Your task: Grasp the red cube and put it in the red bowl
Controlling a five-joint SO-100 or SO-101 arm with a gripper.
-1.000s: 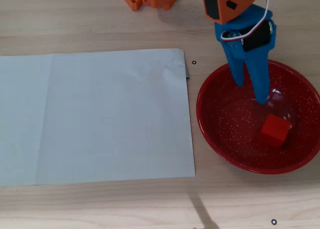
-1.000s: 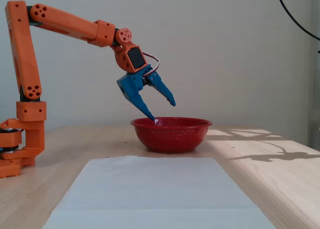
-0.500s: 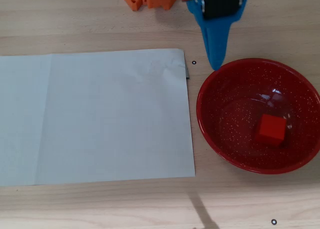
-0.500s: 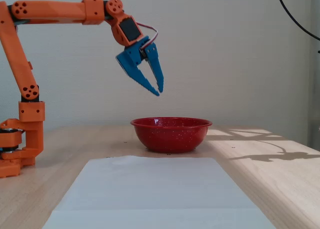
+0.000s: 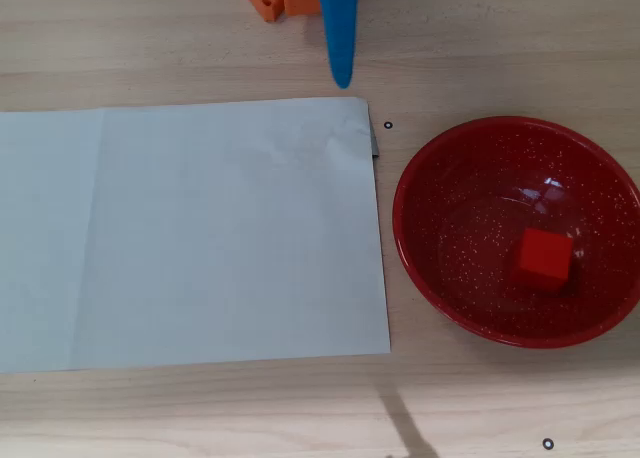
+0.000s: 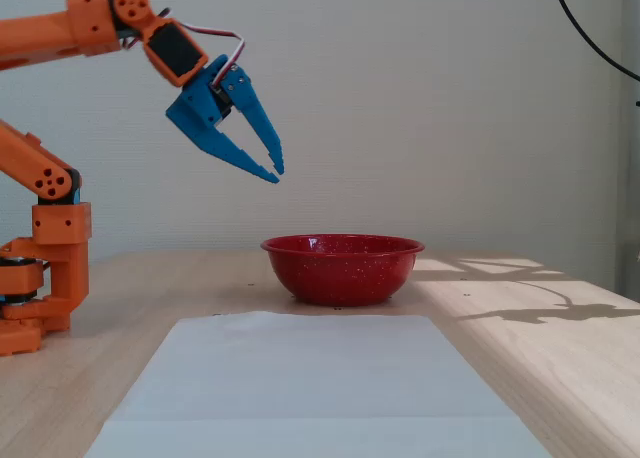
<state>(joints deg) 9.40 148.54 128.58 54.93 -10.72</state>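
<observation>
Nearest to us in the fixed view lies the white paper sheet (image 6: 310, 378) on the wooden table (image 6: 520, 348), unchanged from half a second ago. Behind it stands the red bowl (image 6: 342, 268), also unmoved. In the overhead view we see the red cube (image 5: 543, 259) resting flat on the bowl's floor, right of centre, its edges turned slightly off the picture's axes; being a cube, it has no long axis. It has settled since a second ago, when it sat tilted. Nearer to us than the bowl, the blue gripper (image 6: 277, 170) has risen and pulled away to the left of the bowl, empty, its fingers now nearly together with a narrow gap. Its tips point down and right. The orange arm (image 6: 60, 38) is folded back towards its base (image 6: 40, 288).
</observation>
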